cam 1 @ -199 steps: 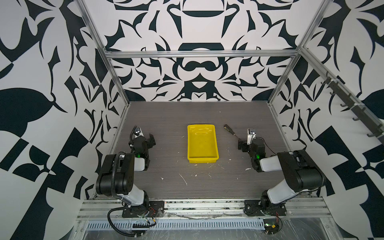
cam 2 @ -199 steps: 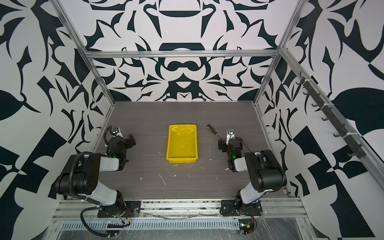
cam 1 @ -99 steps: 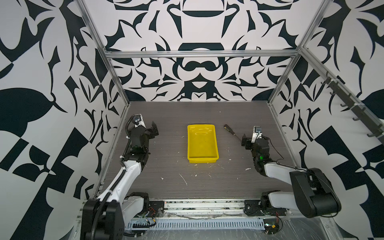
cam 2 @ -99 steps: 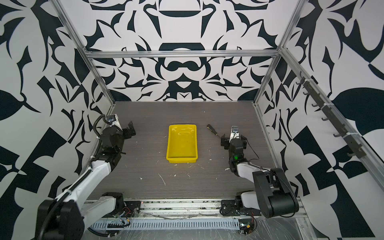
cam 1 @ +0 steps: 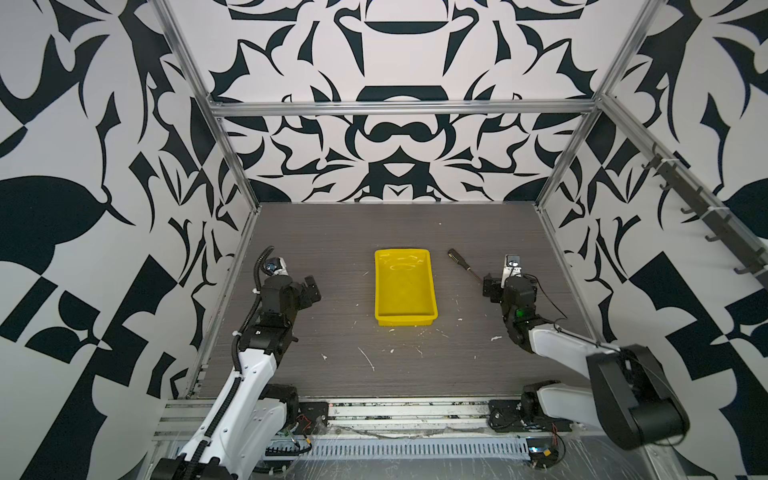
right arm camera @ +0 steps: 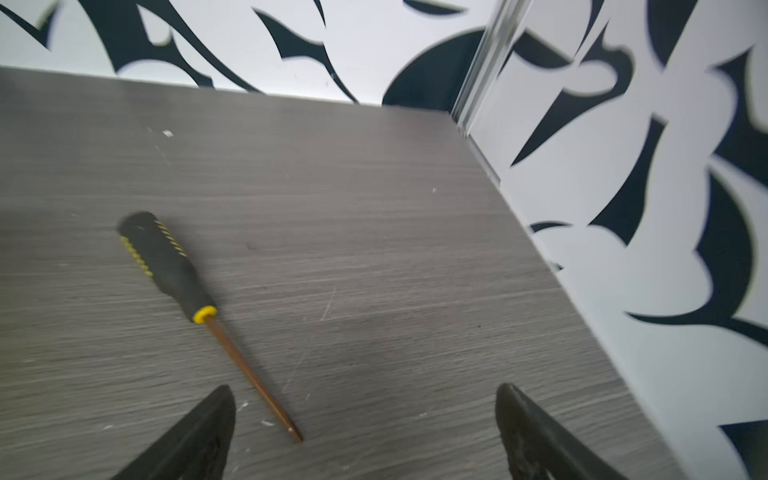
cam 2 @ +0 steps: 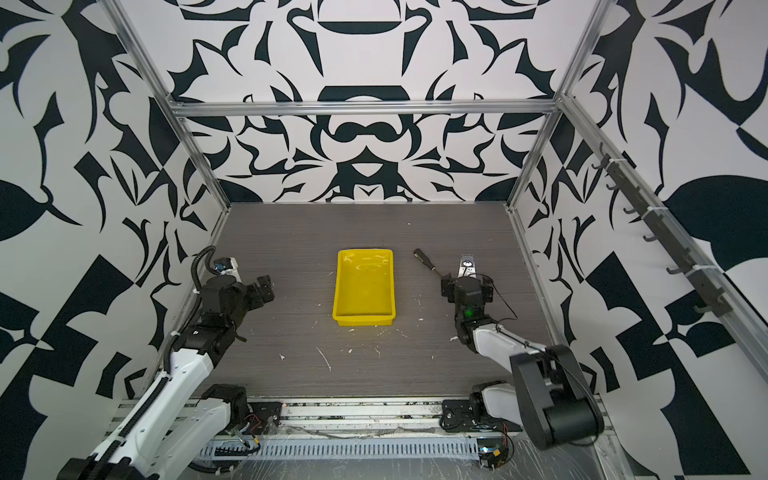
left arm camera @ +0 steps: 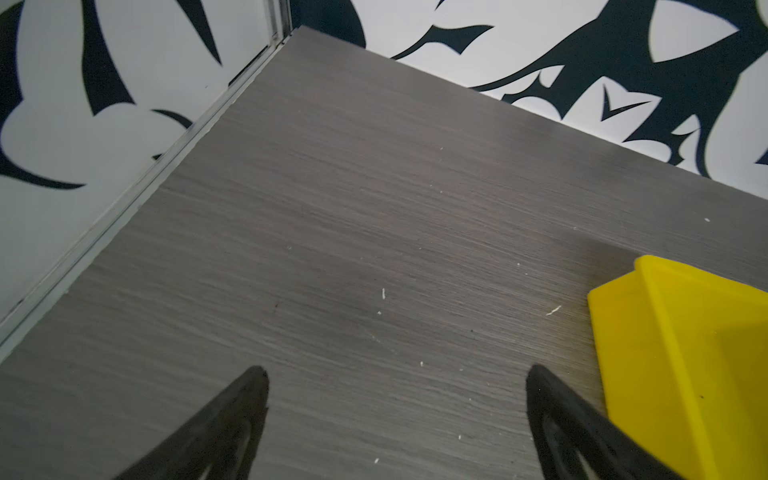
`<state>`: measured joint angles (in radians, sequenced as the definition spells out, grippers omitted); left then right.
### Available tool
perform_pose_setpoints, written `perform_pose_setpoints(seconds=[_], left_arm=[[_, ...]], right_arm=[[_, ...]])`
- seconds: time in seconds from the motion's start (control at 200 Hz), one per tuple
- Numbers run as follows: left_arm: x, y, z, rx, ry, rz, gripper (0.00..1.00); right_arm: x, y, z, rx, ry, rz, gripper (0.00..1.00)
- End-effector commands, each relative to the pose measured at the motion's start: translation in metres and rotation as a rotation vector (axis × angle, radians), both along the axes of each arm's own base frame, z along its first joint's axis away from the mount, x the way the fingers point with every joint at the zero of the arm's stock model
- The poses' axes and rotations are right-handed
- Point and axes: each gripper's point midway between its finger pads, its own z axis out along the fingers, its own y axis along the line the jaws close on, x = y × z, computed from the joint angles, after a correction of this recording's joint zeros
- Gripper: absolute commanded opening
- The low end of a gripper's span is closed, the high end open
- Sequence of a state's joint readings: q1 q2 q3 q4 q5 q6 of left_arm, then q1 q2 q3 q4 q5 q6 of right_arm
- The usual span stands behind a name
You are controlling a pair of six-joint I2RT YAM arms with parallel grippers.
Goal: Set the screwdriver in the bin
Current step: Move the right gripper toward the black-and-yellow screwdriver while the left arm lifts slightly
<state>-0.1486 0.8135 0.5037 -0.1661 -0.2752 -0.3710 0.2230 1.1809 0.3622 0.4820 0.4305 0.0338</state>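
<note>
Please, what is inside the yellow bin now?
The bin looks empty: only its glossy yellow floor shows in both top views. The screwdriver lies outside, on the table. Nothing covers the inside.

The bin [cam 1: 405, 291] sits mid-way on the table [cam 1: 332, 232]. The screwdriver [cam 1: 461, 262] lies right of it, apart, handle toward the back. The right gripper [right arm camera: 365, 392] is at its tip; the left gripper [left arm camera: 397, 373] is left of the bin.

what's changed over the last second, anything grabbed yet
The left arm and right arm unfolded from their tucked pose, elbows swinging back. The left gripper edged toward the bin; the right gripper hovers open by the tip of the screwdriver. Nothing was grasped. The screwdriver and bin stayed put.
</note>
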Motion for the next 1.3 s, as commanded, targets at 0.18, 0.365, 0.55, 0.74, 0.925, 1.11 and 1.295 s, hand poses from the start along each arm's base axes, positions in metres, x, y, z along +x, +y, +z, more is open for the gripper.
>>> perform_pose_setpoints(seconds=[0.18, 0.365, 0.55, 0.74, 0.925, 1.11, 1.295], left_arm=[[-0.019, 0.030, -0.011, -0.053, 0.077, 0.238, 0.99], [-0.040, 0.050, -0.022, -0.094, 0.067, 0.401, 1.00], [-0.046, 0.057, -0.029, -0.120, 0.058, 0.472, 0.99], [-0.043, 0.057, -0.037, -0.120, 0.098, 0.492, 1.00], [-0.041, 0.056, -0.041, -0.106, 0.138, 0.493, 1.00], [-0.040, 0.054, -0.042, -0.115, 0.136, 0.481, 0.99], [-0.041, 0.053, -0.041, -0.121, 0.128, 0.474, 1.00]], right_arm=[[-0.072, -0.017, 0.013, 0.348, 0.221, -0.319, 1.00], [-0.075, 0.004, -0.028, 0.413, 0.286, -0.207, 1.00], [-0.071, 0.007, -0.030, 0.418, 0.291, -0.196, 1.00], [-0.069, 0.008, -0.036, 0.411, 0.331, -0.209, 1.00], [-0.071, 0.005, -0.032, 0.412, 0.300, -0.213, 1.00], [-0.077, 0.001, -0.029, 0.430, 0.258, -0.225, 1.00], [-0.079, 0.000, -0.031, 0.444, 0.268, -0.250, 1.00]])
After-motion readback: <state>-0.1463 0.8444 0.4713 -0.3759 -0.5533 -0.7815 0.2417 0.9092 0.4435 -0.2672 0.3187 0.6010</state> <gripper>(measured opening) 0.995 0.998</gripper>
